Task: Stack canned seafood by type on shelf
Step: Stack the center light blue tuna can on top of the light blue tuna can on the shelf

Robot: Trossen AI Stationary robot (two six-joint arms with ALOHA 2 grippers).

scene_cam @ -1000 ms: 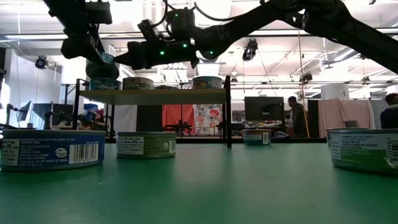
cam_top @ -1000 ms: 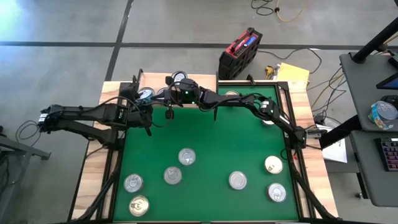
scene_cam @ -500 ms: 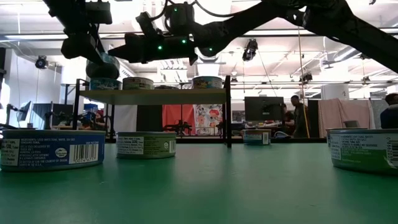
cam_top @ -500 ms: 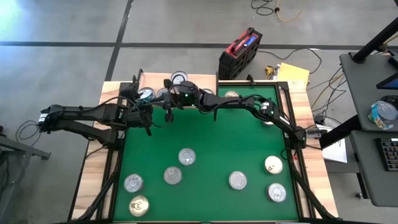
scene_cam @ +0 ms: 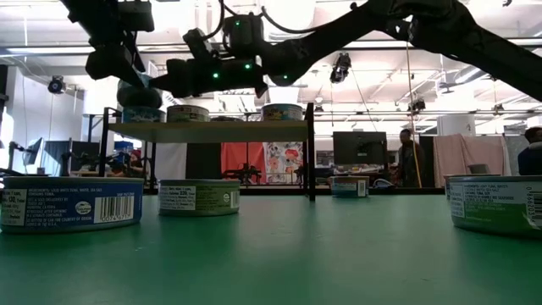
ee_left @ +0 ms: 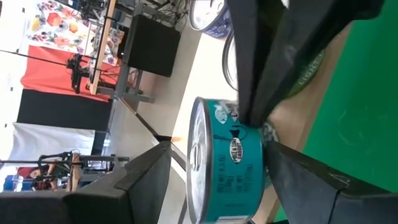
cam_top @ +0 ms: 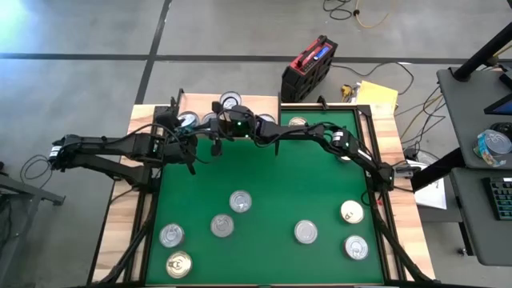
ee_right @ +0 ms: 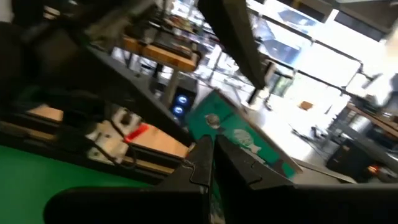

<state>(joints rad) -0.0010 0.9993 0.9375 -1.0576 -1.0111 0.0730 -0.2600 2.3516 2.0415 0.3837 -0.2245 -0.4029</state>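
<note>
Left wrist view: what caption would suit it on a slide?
The left gripper holds a teal-sided tin between its fingers, above the light-wood shelf.

The shelf (cam_top: 228, 108) stands at the far left of the mat (cam_top: 272, 192), with tins (scene_cam: 188, 113) on top. 7 more tins (cam_top: 240, 201) lie on the mat's near half: 4 to the left, 3 to the right. Behind the table sits a toolbox (cam_top: 308, 68).

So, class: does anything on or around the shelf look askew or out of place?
Nothing stands out. The tins on the shelf sit flat and upright; the left gripper holds a teal tin just above the shelf.
</note>
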